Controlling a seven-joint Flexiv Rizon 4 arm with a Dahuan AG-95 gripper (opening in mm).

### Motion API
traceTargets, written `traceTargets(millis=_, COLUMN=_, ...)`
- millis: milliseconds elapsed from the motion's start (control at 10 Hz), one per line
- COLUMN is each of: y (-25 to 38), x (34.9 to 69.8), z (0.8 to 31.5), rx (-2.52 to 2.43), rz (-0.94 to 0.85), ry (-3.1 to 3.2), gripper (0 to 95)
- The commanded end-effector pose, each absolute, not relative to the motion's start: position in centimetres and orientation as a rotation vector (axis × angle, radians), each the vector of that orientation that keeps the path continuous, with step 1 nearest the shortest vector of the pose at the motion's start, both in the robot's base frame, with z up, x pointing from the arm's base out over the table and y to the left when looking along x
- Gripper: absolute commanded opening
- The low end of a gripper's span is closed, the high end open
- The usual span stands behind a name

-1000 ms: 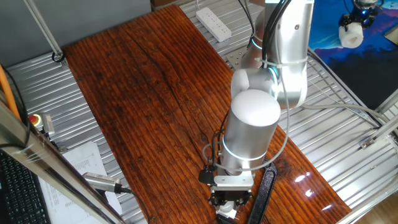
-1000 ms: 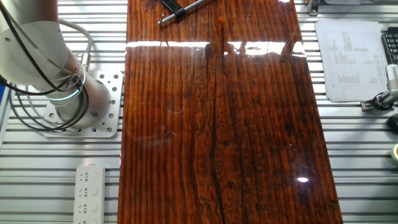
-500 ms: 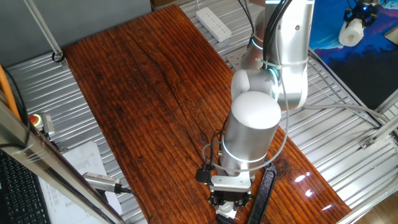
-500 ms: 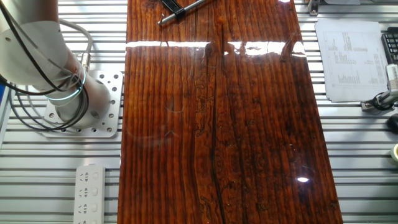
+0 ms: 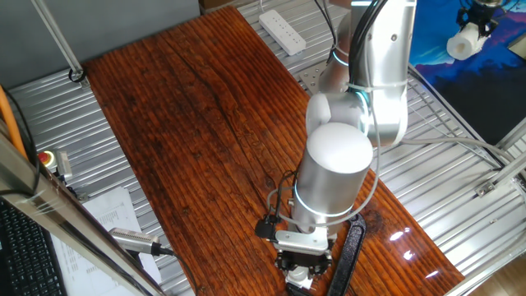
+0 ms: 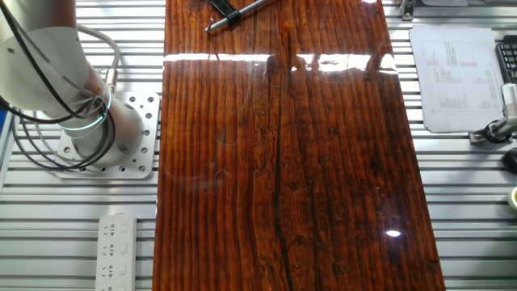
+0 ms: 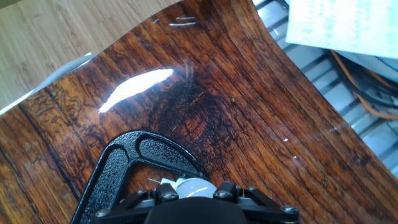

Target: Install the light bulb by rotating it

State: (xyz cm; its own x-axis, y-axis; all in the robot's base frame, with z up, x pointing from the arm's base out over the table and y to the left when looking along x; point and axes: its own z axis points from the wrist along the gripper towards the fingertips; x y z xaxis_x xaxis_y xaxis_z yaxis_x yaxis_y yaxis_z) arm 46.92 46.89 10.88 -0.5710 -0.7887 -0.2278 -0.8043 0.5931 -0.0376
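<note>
White bit of the light bulb (image 7: 189,185) is peeking out right at the bottom edge of my hand view, tucked in just past my gripper (image 7: 194,194), with the black clamp (image 7: 134,165) curving around it on the left. From the side camera the gripper (image 5: 301,267) sits low at the near end of the wooden table (image 5: 189,123), with the clamp (image 5: 346,251) just to its right.

What's changed over the last second: my wrist has turned a little. The small black block (image 5: 265,228) on the side of the wrist has swung a touch further left, while the big white joint cap (image 5: 339,150) hasn't shifted much. I read that as being mid-twist on the bulb, so the screwing-in is underway, though I can't judge how many turns are left.

Honestly I can't tell whether my fingers are clamped on the bulb or just sitting beside it, since the contact point is hidden under my own hardware in every view.

Everything else matches the earlier shots: the other fixed camera only shows bare wood, my arm's base (image 6: 97,129) and a power strip (image 6: 117,250).
</note>
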Motion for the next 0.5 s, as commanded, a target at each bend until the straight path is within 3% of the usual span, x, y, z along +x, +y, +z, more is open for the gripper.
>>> traceTargets(millis=100, y=46.92, x=46.90, z=10.75, rx=-1.238, rz=0.081, ry=2.653, gripper=38.0)
traceTargets(millis=500, y=46.92, x=46.90, z=10.75, rx=-1.147, rz=0.043, ry=2.721, gripper=38.0)
